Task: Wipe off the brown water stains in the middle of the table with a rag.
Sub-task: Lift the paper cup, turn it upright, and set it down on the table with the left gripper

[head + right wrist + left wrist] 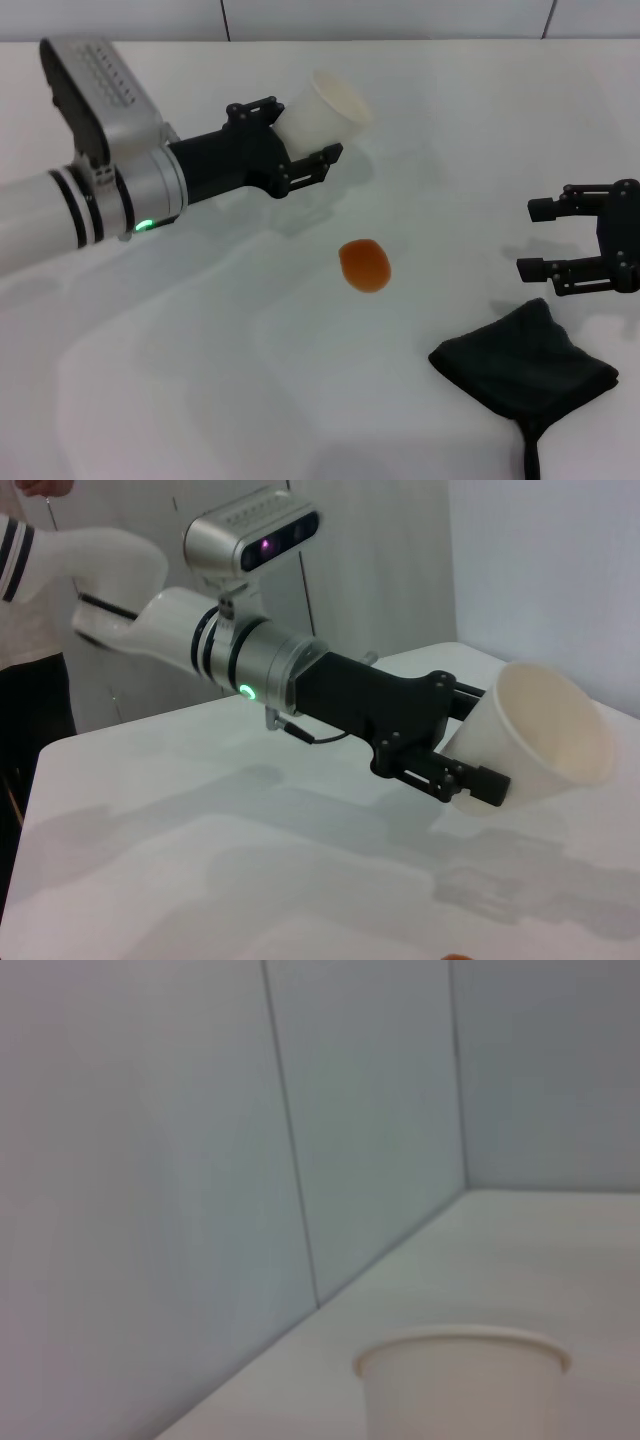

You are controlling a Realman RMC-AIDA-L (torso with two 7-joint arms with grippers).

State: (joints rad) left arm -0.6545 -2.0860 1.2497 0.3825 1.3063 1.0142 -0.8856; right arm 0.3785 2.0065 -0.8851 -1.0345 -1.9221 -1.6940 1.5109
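Observation:
The brown water stain (364, 265) is a glossy orange-brown blob in the middle of the white table (180, 390). The dark rag (525, 366) lies flat at the front right, its thin tail (530, 452) trailing toward the table edge. Just behind the rag my right gripper (535, 239) hangs open with nothing in it, to the right of the stain. My left gripper (305, 130) is shut on a white paper cup (325, 112), held tilted above the table behind the stain. The cup (545, 735) and left gripper (470, 752) also show in the right wrist view.
The left wrist view shows the cup's rim (462, 1345), the far table edge and a grey panelled wall (150, 1160). A person in a light top and dark trousers (30, 695) stands beyond the table's far side in the right wrist view.

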